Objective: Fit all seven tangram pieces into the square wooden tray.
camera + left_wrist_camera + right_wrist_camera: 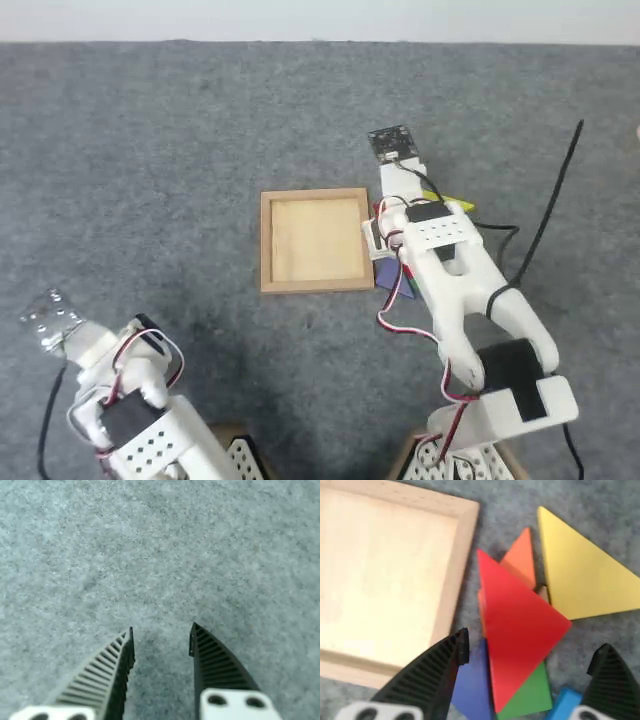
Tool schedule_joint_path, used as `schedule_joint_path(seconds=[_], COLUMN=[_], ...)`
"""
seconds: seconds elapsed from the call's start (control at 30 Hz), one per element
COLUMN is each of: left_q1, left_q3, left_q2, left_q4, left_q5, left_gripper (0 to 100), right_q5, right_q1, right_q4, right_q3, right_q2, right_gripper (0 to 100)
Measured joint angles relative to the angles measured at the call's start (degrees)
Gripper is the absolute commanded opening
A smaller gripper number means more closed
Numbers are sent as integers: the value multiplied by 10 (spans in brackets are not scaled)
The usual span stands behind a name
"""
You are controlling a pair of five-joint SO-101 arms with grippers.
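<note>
Right gripper [534, 644], jaws released, straddling the red wooden triangle [517, 625] beside the square wooden tray [462, 565]; centre the pinch; left gripper [161, 628] also released

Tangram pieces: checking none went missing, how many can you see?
7, heaped beside the tray: yellow triangle, orange piece, red triangle on top, green piece, dark blue piece, light blue piece, and a brown piece mostly hidden underneath.

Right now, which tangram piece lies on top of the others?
The red triangle: it covers parts of the orange piece, the green piece and the dark blue piece.
</note>
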Motion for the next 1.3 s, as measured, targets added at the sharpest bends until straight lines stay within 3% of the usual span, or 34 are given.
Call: schedule_joint_path(seconds=[0.37,0.7,1.3], left_q1=[0,0,0], left_q3=[0,0,0], left_q2=[0,0,0], left_q4=[0,0,0], left_q5=[0,0,0], left_gripper=[182,182,182], right_q5=[40,103,109], right_q1=[-1,-1,-2], right_q4=[9,8,27], right_q3=[-108,-123,-122], right_q2=[152,156,156], right_gripper=[373,373,371])
